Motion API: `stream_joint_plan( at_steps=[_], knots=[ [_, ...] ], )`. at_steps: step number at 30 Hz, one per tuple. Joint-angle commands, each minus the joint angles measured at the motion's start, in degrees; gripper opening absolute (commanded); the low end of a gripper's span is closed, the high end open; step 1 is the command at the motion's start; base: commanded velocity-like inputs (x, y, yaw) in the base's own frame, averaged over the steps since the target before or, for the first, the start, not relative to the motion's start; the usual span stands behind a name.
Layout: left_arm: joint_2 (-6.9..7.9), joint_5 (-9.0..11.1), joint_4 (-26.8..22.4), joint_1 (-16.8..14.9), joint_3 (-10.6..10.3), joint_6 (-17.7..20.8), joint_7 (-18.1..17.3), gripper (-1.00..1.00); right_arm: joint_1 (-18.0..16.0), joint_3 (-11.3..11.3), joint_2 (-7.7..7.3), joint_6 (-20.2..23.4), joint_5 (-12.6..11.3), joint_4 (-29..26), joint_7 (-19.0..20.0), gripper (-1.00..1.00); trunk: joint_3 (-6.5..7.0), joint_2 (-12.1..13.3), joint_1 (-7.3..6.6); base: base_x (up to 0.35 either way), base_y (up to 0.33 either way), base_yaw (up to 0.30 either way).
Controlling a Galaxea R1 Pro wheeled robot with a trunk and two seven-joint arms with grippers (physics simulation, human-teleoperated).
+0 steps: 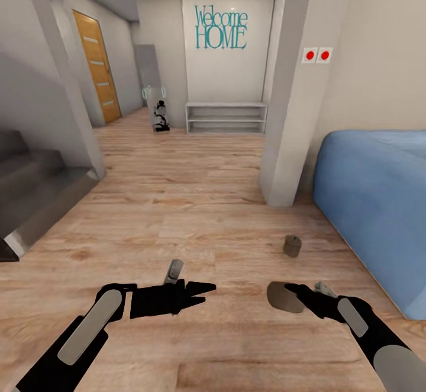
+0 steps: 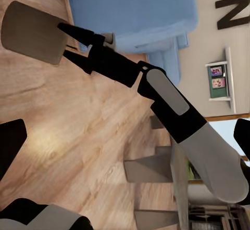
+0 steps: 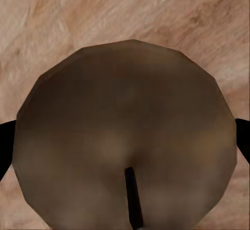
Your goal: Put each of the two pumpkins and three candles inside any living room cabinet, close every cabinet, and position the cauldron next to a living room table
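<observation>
Candle-shaped, the stubby brown-tan lump with a faceted round end point(image 1: 284, 297) sits between the fingers of the right gripper point(image 1: 299, 292), lifted just over the pale wood plank floor point(image 1: 195, 203); the right wrist view has that end face point(image 3: 125, 136) with a dark wick line, black fingertips at either edge, so the jaws hold it. Beside it, the left gripper point(image 1: 201, 290) carries nothing, its jaws wide open. Farther ahead, 1 more small brown candle point(image 1: 291, 246) stands on the floor near the blue upholstered sofa point(image 1: 378, 203). I judge the task early: this candle needs stowing, the second needs collecting.
</observation>
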Motion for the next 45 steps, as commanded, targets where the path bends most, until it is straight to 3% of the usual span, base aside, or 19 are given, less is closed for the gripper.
stream_joint_plan(
  at_steps=[1, 13, 16, 19, 24, 27, 30, 34, 45],
  knots=[
    [0.03, -0.52, 0.02, -0.04, -0.05, 0.04, -0.61, 1.0, -0.03, -0.26, 0.0, 0.54, -0.15, -0.05, 0.54, -1.0, -0.05, -0.02, 0.02, 0.336, 0.11, 0.0],
    [0.1, -0.41, 0.02, -0.03, -0.05, 0.08, -0.66, 1.0, -0.03, -0.26, 0.06, 1.07, -0.53, -0.08, 0.92, -1.0, -0.05, -0.02, 0.02, 0.336, 0.11, 0.0],
    [0.1, -0.29, 0.02, -0.05, -0.05, 0.08, -0.66, 1.0, -0.03, -0.18, 0.37, 4.14, -0.47, -2.88, 0.09, -1.0, -0.05, -0.02, 0.02, 0.336, 0.11, 0.0],
    [0.09, -0.27, 0.02, -0.04, -0.05, 0.08, -0.67, 1.0, -0.01, -0.08, 0.53, 7.43, -0.46, -9.88, -7.31, -1.0, -0.05, -0.02, 0.02, 0.336, 0.11, 0.0],
    [0.04, -0.26, 0.02, -0.04, -0.07, 0.08, -0.67, 1.0, 0.8, -0.08, 0.73, 14.7, -1.53, -33.91, -30.76, -1.0, -0.05, -0.02, 0.02, 0.336, 0.11, 0.0],
    [0.04, -0.26, 0.02, -0.03, -0.09, 0.08, -0.67, 1.0, 2.05, -0.12, 2.28, 20.32, -3.71, -44.32, -46.14, -1.0, -0.05, -0.02, 0.02, 0.335, 0.099, 0.0],
    [-0.01, -0.26, 0.02, -0.04, -0.13, 0.08, -0.67, 1.0, 2.59, -0.14, 3.75, 22.44, -7.68, -47.77, -56.84, -1.0, -0.05, -0.02, 0.02, 0.336, 0.058, 0.0],
    [0.01, -0.31, 0.02, -0.03, -0.14, 0.08, -0.67, 1.0, 2.76, -0.14, 4.19, 25.59, -13.1, -48.78, -61.35, -1.0, -0.05, -0.02, 0.02, 0.336, 0.013, 0.0],
    [0.04, -0.65, 0.02, -0.04, -0.05, 0.0, -0.56, 1.0, 2.78, -0.04, 4.3, 26.79, -15.04, -47.83, -63.02, -1.0, -0.05, -0.02, 0.02, 0.322, 0.001, -0.018]
  ],
)
